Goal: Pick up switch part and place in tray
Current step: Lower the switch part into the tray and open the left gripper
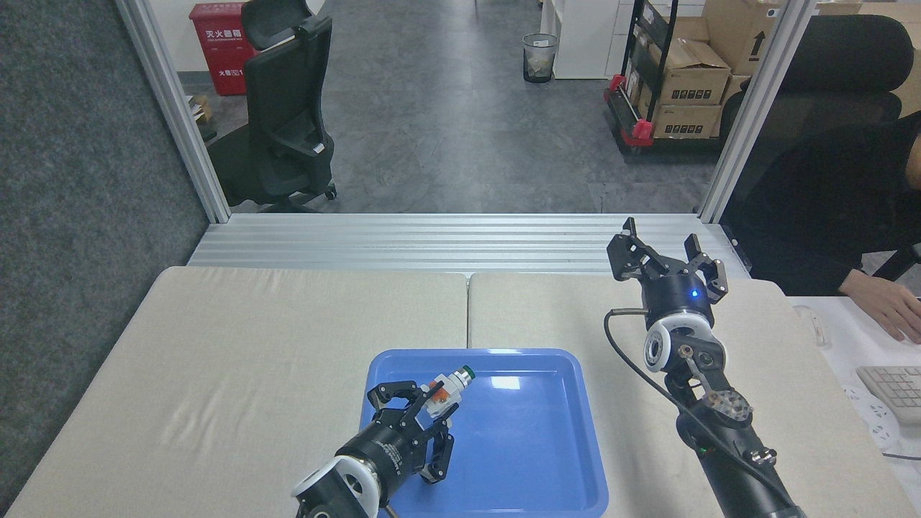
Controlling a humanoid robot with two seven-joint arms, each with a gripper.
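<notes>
The glossy blue tray point(532, 460) lies at the front middle of the table. Above its left half my left gripper point(432, 404) is shut on the switch part point(447, 387), a white body with an orange insert. The part's silver neck and green tip point up and to the right, past the fingertips. The part is held clear of the tray floor. My right gripper point(665, 255) stands open and empty over the table's far right, well apart from the tray.
Beige padded table point(237, 360) with a seam down its middle. A person's hand point(881, 302) rests at a white desk with a keyboard point(892, 388) at the right edge. Metal frame posts and a ribbed rail point(460, 241) bound the far side.
</notes>
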